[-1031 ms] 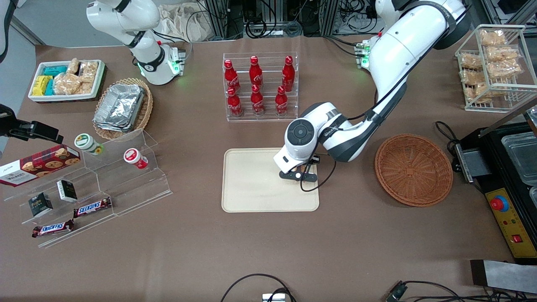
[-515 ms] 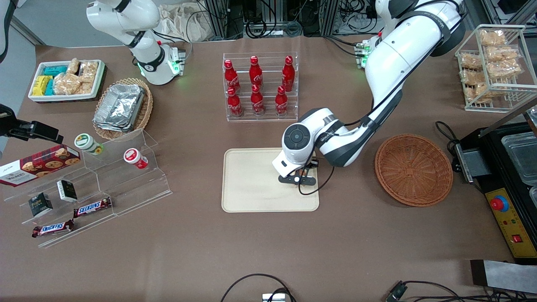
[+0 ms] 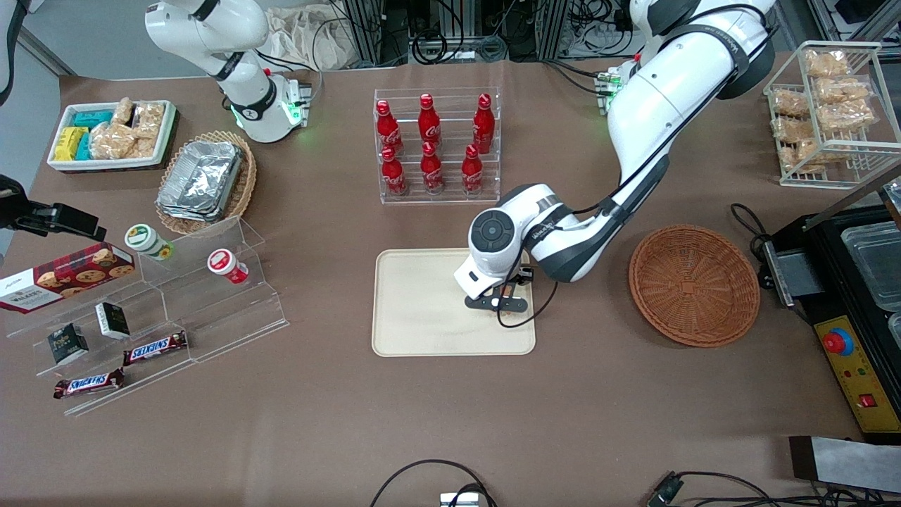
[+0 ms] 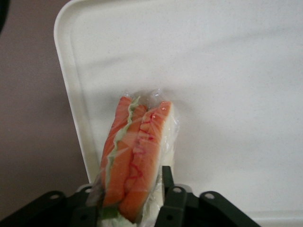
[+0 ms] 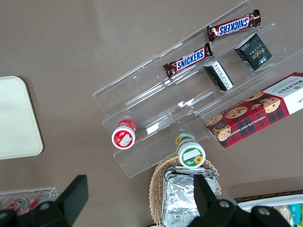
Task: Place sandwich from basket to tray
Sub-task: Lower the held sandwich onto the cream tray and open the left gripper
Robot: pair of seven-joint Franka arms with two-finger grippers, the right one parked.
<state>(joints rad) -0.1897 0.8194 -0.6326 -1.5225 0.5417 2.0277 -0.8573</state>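
Observation:
Wrapped in clear film, the sandwich (image 4: 135,151) shows orange-red and green filling and sits between the dark fingers (image 4: 166,189) of my gripper (image 4: 128,189), which is opening. It rests on the cream tray (image 4: 236,71), close to one rim. In the front view the gripper (image 3: 496,301) is over the tray (image 3: 422,310), at the end nearest the basket, and the wrist hides the sandwich. The round reddish-brown basket (image 3: 693,285) stands beside the tray toward the working arm's end, with nothing in it.
A clear rack of red bottles (image 3: 436,144) stands farther from the front camera than the tray. An acrylic stand with snacks (image 3: 176,296) and an oval basket of foil containers (image 3: 204,183) lie toward the parked arm's end. A black machine (image 3: 859,296) sits beside the basket.
The gripper has come down a little over the tray and is opening, with the sandwich still between its fingers.

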